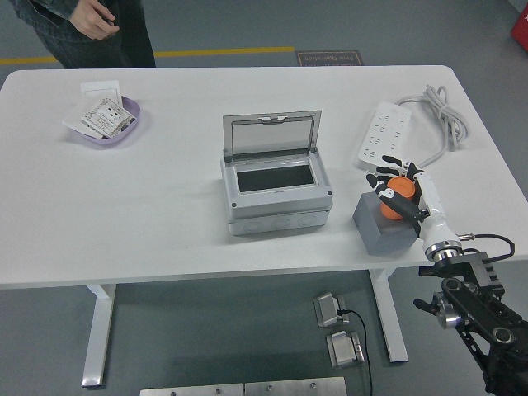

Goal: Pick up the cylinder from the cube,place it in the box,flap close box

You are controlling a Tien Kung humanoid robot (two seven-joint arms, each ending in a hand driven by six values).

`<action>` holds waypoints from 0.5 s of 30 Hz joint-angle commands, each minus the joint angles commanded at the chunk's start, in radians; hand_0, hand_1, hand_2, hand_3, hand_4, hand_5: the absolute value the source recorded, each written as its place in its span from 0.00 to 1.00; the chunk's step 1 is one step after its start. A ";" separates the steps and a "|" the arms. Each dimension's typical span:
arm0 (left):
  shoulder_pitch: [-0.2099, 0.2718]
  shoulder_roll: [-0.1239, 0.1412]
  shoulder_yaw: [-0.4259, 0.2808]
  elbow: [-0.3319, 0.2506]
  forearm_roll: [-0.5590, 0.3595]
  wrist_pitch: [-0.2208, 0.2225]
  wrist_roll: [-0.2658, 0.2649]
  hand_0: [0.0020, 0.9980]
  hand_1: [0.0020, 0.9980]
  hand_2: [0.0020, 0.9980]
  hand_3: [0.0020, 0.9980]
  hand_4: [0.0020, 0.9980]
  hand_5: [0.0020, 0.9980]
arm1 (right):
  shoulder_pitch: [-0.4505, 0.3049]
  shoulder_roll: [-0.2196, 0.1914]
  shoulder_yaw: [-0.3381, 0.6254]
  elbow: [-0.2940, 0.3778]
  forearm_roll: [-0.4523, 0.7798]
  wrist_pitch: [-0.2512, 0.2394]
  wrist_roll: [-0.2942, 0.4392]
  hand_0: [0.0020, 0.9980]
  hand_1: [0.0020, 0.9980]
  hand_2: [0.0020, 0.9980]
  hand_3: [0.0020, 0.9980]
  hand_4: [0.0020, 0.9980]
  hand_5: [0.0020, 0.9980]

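Observation:
An orange cylinder (pixel 398 197) stands on a grey cube (pixel 384 224) near the table's front right edge. My right hand (pixel 398 192) has its fingers curled around the cylinder, which still rests on the cube. The grey box (pixel 278 190) sits in the middle of the table with its clear flap lid (pixel 271 136) standing open at the back. My left arm is out of view.
A white power strip (pixel 385 135) with its cable (pixel 441 113) lies behind the cube. A purple bowl (pixel 107 122) with packets sits at the far left. A person (pixel 91 25) stands at the far left corner of the table.

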 joint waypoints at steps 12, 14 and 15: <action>0.002 0.001 0.004 0.000 0.000 0.000 0.002 0.63 0.65 0.61 0.63 0.65 0.17 | -0.008 -0.009 -0.010 -0.008 0.015 0.001 -0.010 0.69 0.68 0.65 0.71 0.69 0.05; 0.003 0.001 0.003 0.000 0.000 0.000 0.002 0.63 0.65 0.61 0.63 0.65 0.17 | -0.008 -0.009 -0.012 -0.009 0.034 0.002 -0.006 0.69 0.68 0.65 0.71 0.69 0.05; 0.003 0.002 0.003 0.000 0.000 0.000 0.002 0.63 0.65 0.61 0.63 0.65 0.17 | -0.008 -0.008 -0.012 -0.009 0.045 0.001 -0.003 0.69 0.68 0.65 0.71 0.69 0.05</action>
